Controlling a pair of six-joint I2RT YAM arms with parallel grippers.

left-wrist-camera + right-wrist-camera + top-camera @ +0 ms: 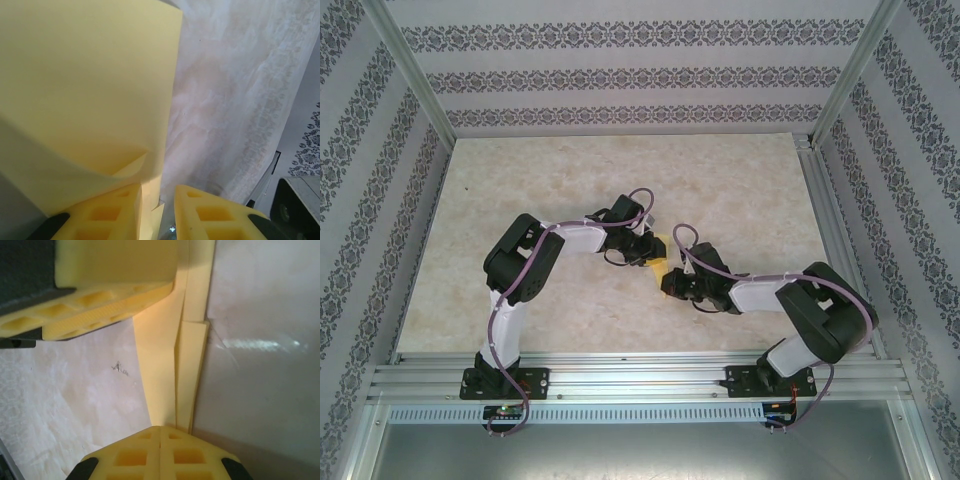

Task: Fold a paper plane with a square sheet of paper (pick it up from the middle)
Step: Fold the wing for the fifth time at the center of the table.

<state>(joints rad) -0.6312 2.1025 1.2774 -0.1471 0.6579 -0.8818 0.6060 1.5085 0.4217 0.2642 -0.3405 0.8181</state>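
Note:
The square sheet of paper point(661, 265) is yellow and folded into long layers, held above the table's middle between both grippers. Whether it has the paper plane's shape I cannot tell. My right gripper point(160, 428) is shut, and the folded strip point(162, 365) comes out from between its closed tips. My left gripper point(158, 192) stands slightly open. The paper point(85, 85) leans on the inner face of its left finger point(107, 212) and rises in a wide curved flap, with a gap to the right finger point(210, 215). In the top view, the left gripper point(648, 250) and right gripper point(672, 283) nearly meet.
The marbled beige tabletop point(570, 190) lies under both arms. Patterned walls point(620, 75) and aluminium rails point(640, 378) close it in. One finger of the left gripper point(100, 310) reaches into the right wrist view beside the paper.

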